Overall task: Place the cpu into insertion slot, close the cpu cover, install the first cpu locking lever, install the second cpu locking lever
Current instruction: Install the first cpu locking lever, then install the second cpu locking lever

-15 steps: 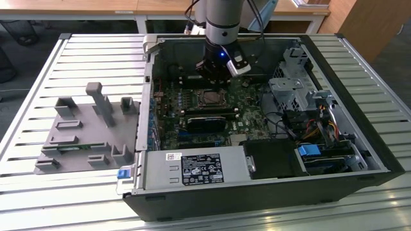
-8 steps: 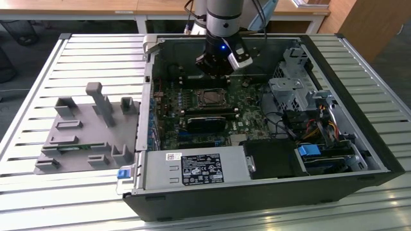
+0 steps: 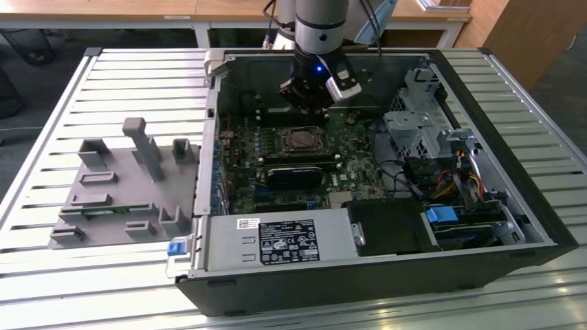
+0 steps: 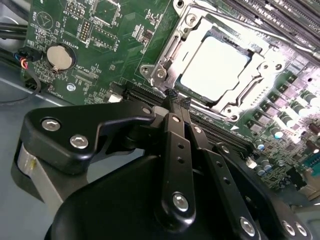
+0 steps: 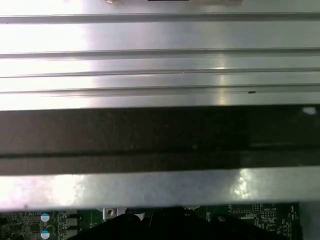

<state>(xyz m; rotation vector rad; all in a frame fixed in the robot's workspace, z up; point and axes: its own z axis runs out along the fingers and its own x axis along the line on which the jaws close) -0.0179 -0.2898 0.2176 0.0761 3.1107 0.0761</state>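
Second wrist view: cpu (image 4: 215, 67) seated in the insertion slot (image 4: 165, 55), grey metal top up, framed by the cpu cover (image 4: 260, 82) lying flat around it, a locking lever (image 4: 172, 52) along one side. Gripper (image 4: 175, 102) just beside the socket's near corner, black fingers (image 4: 176, 145) pressed together, holding nothing, tips above the slot edge near a black expansion slot (image 4: 131, 91). Coin cell battery (image 4: 60, 56) further off on the green motherboard (image 4: 105, 30).

Exterior view: gripper (image 3: 307, 103) hanging over the board inside the open computer case (image 3: 541, 227), socket (image 3: 301, 139) just below it, a black card on the near side of that, power supply (image 3: 275, 240) nearer the camera, grey parts fixture (image 3: 119, 196) on the slatted table (image 3: 101, 275) at the exterior view's left.

Risks, as a judgement: closed tips so close to the socket corner could scrape the board or catch a lever if lowered off line; hard to tell whether the levers are latched, so pressing blindly could bend one.

First wrist view: case wall (image 5: 160, 135) and table slats (image 5: 160, 70), a strip of motherboard (image 5: 250, 220); socket detail comes from the second wrist view, overall layout from the exterior view
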